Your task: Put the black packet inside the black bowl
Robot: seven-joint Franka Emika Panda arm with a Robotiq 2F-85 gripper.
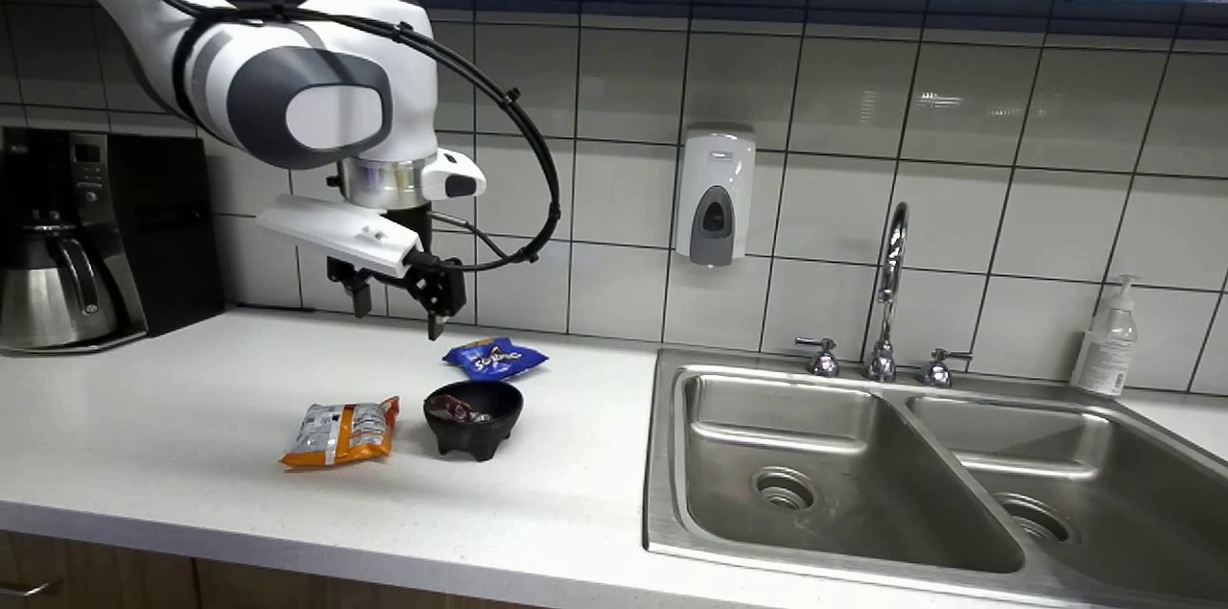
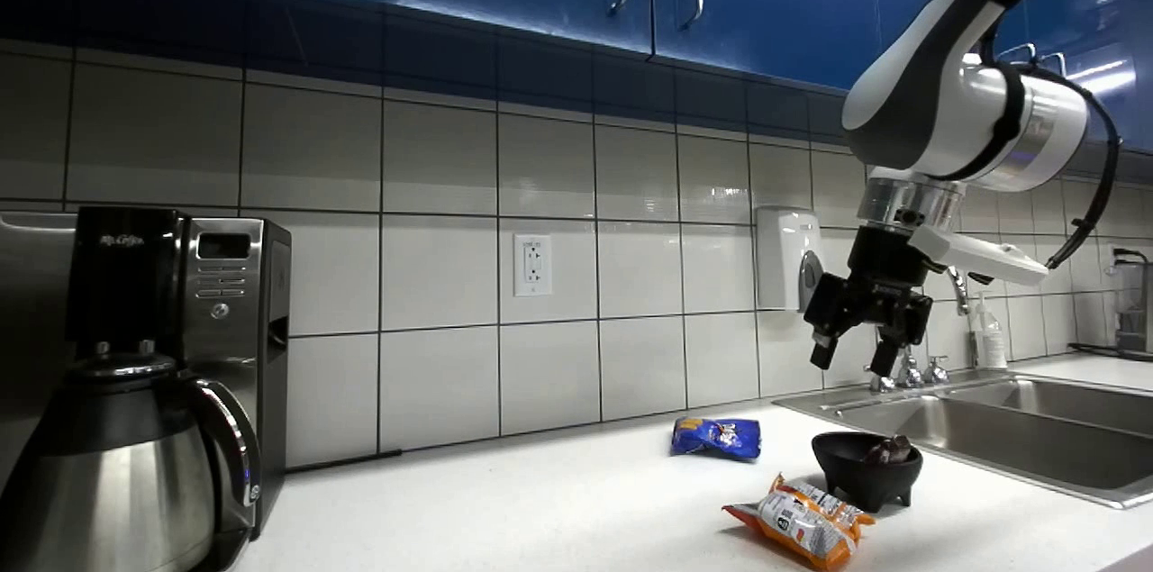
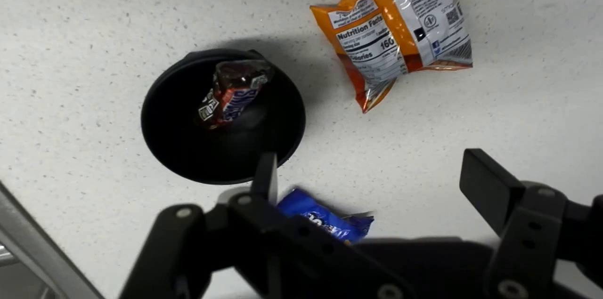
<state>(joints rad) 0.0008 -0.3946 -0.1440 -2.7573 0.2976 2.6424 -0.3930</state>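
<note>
below and aside from the spread, empty pincer [image 3: 369,163], the snickers packet [image 3: 234,93] lies in the black bowl [image 3: 188,150]: likely light, slick, firm, best pinched mid-length.

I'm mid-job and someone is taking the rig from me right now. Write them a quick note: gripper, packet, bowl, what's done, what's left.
Gripper: open, holding nothing, raised above the counter.
Black packet: inside the black bowl, lying tilted.
Black bowl: upright on the counter; the orange packet and blue packet lie outside it.
Done: the black packet is in the black bowl, with the gripper apart from both.
Left: no placing step that I can see; probably just move the arm away without knocking the black bowl.
</note>
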